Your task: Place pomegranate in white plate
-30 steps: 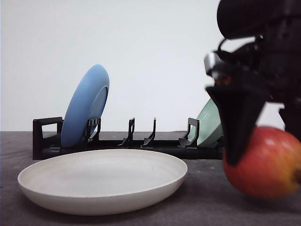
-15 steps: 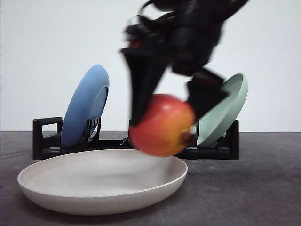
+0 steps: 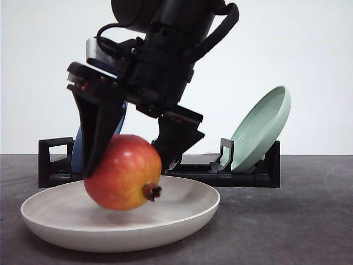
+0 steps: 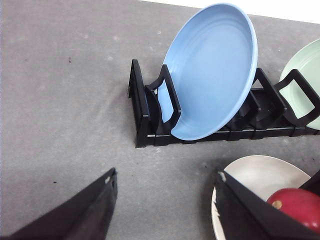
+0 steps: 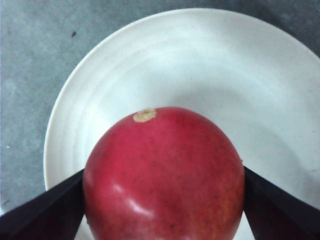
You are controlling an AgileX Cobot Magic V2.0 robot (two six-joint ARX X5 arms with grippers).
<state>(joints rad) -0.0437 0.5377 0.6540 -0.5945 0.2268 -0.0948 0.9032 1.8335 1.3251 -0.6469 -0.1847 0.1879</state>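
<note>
- The right gripper (image 3: 128, 154) clamps the pomegranate (image 3: 123, 172) between its two black fingers (image 3: 99, 132), one on each side of the fruit.
- In the front view the pomegranate hangs over the white plate (image 3: 182, 212), low inside its rim, with its dark crown pointing toward the camera and slightly to the right; whether it touches the plate floor I cannot tell.
- The right wrist view has the red fruit (image 5: 164, 175) centred over the plate (image 5: 260, 80).
- The left gripper (image 4: 165, 205) is spread wide with nothing between its fingers, above the grey table (image 4: 60, 115).
- Behind the plate stands a black rack (image 3: 55, 163) holding a blue plate (image 4: 210, 70) and a pale green plate (image 3: 262, 130), each tilted on edge.
</note>
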